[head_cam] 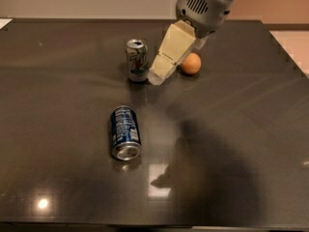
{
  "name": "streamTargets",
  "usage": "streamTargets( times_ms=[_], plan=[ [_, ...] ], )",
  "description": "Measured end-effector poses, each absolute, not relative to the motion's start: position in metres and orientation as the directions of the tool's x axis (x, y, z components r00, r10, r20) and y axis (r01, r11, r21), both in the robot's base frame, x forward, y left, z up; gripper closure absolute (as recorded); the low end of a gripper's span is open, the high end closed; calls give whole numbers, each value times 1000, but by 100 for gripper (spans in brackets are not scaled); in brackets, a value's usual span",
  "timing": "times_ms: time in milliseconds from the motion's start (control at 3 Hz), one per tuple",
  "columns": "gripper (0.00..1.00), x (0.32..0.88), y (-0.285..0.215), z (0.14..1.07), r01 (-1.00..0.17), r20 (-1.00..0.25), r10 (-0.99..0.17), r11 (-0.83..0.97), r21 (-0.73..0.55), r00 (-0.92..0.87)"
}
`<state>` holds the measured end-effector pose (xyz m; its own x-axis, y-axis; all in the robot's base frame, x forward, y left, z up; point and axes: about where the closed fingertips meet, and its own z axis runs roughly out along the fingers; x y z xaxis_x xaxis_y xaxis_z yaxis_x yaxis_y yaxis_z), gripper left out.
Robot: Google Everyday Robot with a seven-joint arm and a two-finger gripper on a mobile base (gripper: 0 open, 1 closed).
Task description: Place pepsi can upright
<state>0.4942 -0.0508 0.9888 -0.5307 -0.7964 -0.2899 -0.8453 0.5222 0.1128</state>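
Observation:
The pepsi can [125, 132] is dark blue with silver ends and lies on its side on the dark table [58, 81], its open silver end toward me. The gripper [157, 77] hangs from the grey arm at the top, above the table and up and to the right of the pepsi can, between the white and green can and the orange. It holds nothing that I can see. Its cream fingers [170, 52] point down and to the left.
A white and green can [137, 60] stands upright at the back, just left of the gripper. An orange [191, 63] lies right of the gripper, partly behind it. The table's right edge [285, 52] runs along a pale floor.

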Motion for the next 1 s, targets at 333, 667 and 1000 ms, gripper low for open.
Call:
streamTargets(
  times_ms=[333, 667, 1000],
  plan=[
    [0, 486, -13, 975, -801, -232, -767, 579, 151, -598],
    [0, 478, 14, 954, -753, -150, -739, 635, 172, -657],
    [0, 473, 33, 936, -697, -76, -696, 697, 168, -714]
  ],
)
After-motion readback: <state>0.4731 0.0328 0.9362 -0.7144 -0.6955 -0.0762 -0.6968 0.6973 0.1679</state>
